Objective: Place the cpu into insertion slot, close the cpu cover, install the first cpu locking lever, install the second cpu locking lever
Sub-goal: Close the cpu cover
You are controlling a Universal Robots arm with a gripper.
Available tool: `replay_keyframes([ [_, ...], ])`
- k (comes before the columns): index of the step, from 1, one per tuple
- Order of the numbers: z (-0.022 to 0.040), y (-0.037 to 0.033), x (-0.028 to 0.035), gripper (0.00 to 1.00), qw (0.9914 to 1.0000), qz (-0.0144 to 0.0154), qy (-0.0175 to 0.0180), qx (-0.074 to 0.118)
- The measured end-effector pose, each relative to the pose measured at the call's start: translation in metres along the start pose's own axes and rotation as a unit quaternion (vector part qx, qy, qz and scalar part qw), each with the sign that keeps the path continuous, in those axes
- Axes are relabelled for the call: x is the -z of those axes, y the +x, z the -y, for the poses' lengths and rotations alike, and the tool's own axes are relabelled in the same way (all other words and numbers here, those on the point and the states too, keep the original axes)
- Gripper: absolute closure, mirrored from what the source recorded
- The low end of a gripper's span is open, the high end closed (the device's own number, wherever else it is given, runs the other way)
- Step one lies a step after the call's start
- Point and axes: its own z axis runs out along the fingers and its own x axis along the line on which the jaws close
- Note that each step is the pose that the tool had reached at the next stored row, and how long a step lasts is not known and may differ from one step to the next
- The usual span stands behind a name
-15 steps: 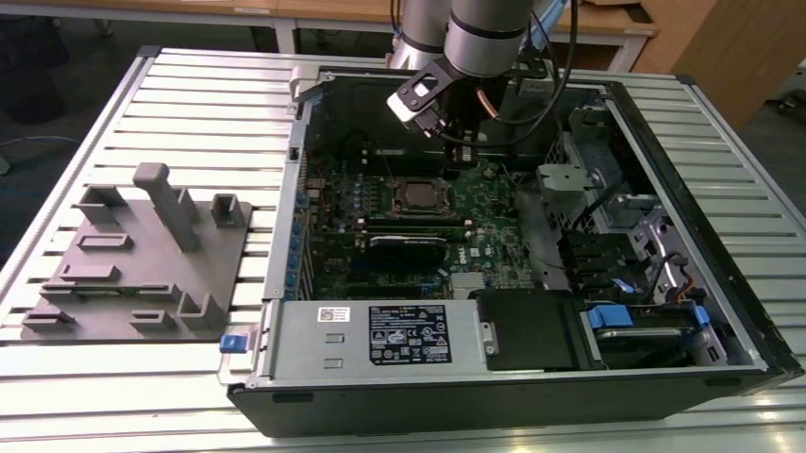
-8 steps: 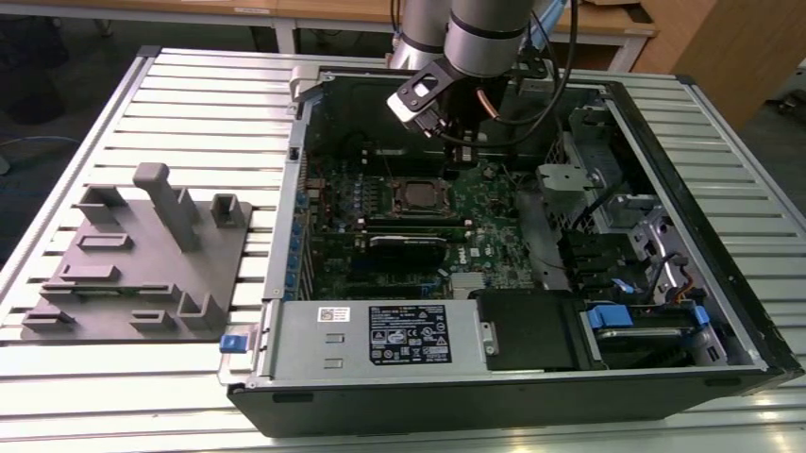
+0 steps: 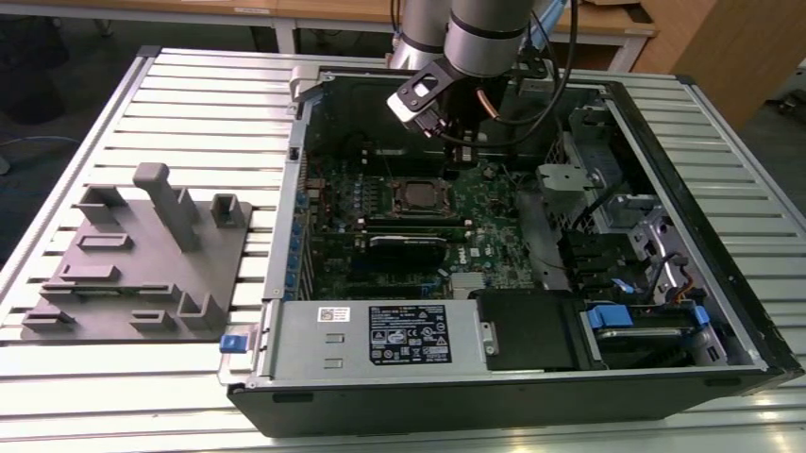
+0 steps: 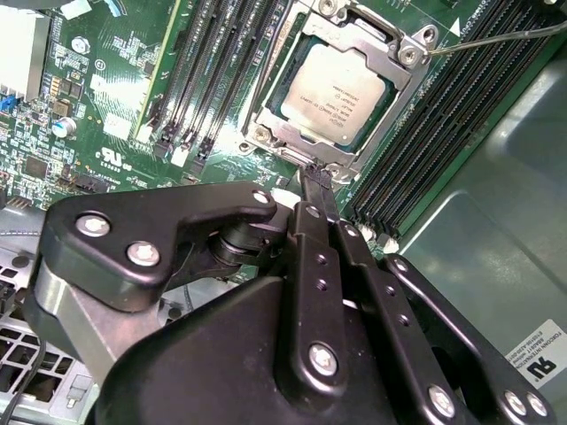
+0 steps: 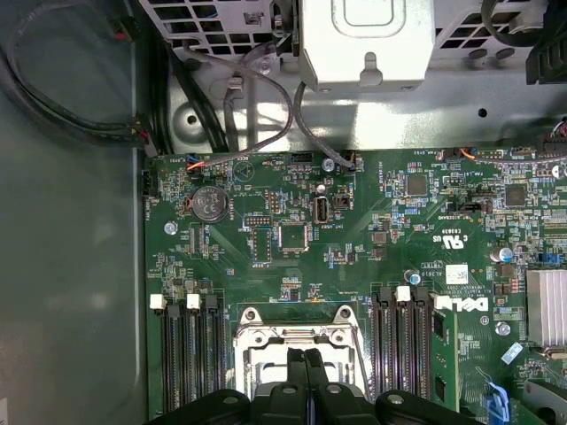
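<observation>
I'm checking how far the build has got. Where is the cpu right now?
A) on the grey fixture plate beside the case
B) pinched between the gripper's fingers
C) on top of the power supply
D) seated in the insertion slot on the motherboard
D: in the second wrist view the cpu lies flat in the insertion slot, framed by the cpu cover.

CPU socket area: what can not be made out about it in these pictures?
First wrist view: the gripper and the picture's edge hide most of the cpu cover.
Second wrist view: the shut fingertips cover the cover's near corner; a thin locking lever is cut off by the picture's edge.
Exterior view: the cpu is too small to tell whether any lever is latched.
</observation>
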Motion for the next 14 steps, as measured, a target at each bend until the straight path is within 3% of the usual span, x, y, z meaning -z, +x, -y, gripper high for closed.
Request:
replay_keyframes([
  [8, 0.0, 0.0, 0.0, 0.89, 0.9999, -0.0001, 0.0003, 0.014],
  [14, 0.0, 0.0, 0.0, 0.89, 0.99989, -0.0001, 0.0003, 0.015],
])
